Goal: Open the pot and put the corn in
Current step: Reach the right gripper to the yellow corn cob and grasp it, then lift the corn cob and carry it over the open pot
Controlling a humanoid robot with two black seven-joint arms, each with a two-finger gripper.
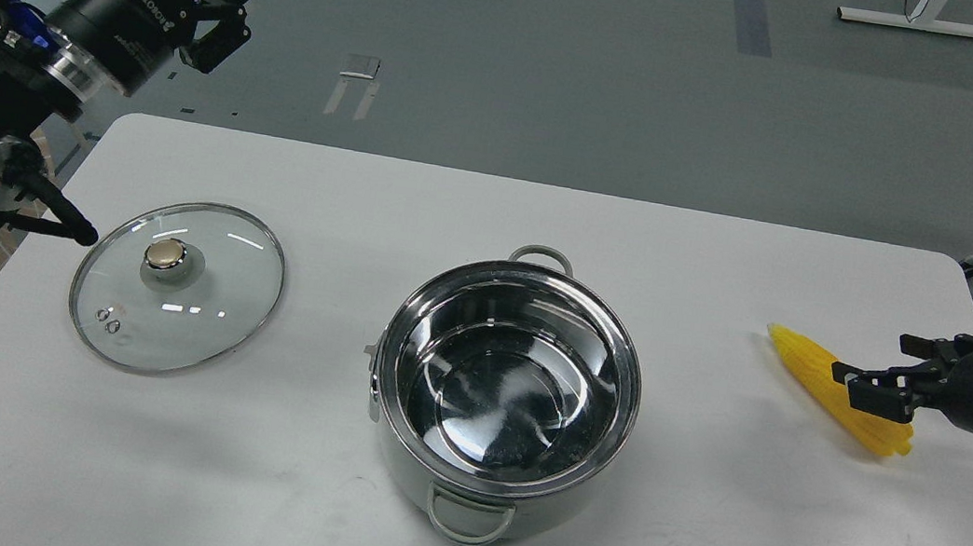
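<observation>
- The pot (pixel 506 398) sits open in the middle of the counter (pixel 695 545), its mirror-like inside bare, one loop handle toward the robot and one away.
- Left of the pot, well apart from it, the glass lid (pixel 177 286) lies flat, knob up. The opening step looks done.
- The left tool (pixel 203 1) hangs high, up and to the left of the pot, beyond the counter's back edge, fingers spread wide with nothing between them. It looks out of play for now.
- All the action is to the right of the pot: the corn (pixel 829 386) lies on the counter there, well apart from the pot, pointed end toward it.
- The right tool (pixel 884 382) is right at the corn's thick end, fingers wide open. Whether they are pressing the cob yet cannot be told from this angle.
- So the step in hand reads as the pick-up of the corn.
- Next move, by the look of it: clamp firmly, lift clear of the counter, carry left until the cob is over the pot's rim, then lower and let go.
- One thing to mind: the cob is shorter than the pot is wide, so it should slip in without tipping the point down first.
</observation>
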